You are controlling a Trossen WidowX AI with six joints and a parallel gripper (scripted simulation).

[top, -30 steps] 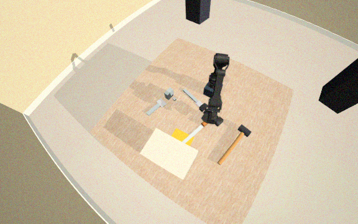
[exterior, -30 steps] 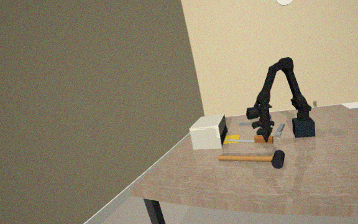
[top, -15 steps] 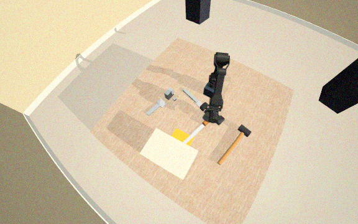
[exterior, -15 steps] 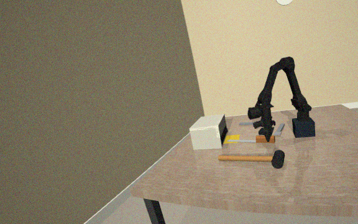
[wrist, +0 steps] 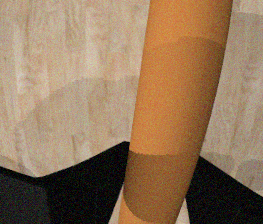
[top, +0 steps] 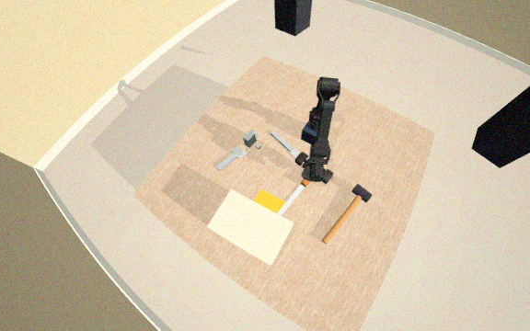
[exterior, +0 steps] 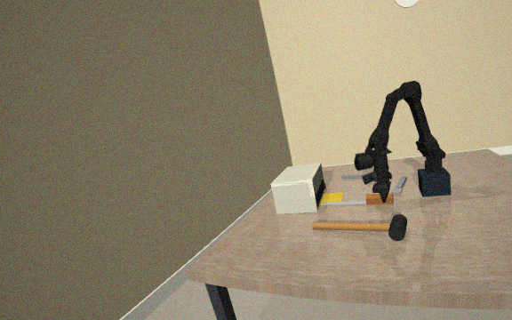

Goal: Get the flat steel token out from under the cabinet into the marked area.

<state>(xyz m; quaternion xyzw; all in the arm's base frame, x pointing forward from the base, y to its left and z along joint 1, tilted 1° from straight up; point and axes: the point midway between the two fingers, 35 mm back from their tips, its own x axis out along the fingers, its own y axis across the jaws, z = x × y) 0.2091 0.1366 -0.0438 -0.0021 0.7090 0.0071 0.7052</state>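
The white cabinet stands on the table. The yellow marked area lies in front of it. My gripper is shut on the orange handle of a long tool, low over the table. The tool's thin pale blade points at the cabinet, along the side of the yellow area; its far end reaches the cabinet's front and is hidden there. The steel token is not visible in any view.
A mallet with a black head lies to one side of the held tool. On the other side lie a grey flat bar, another grey tool and a grey block.
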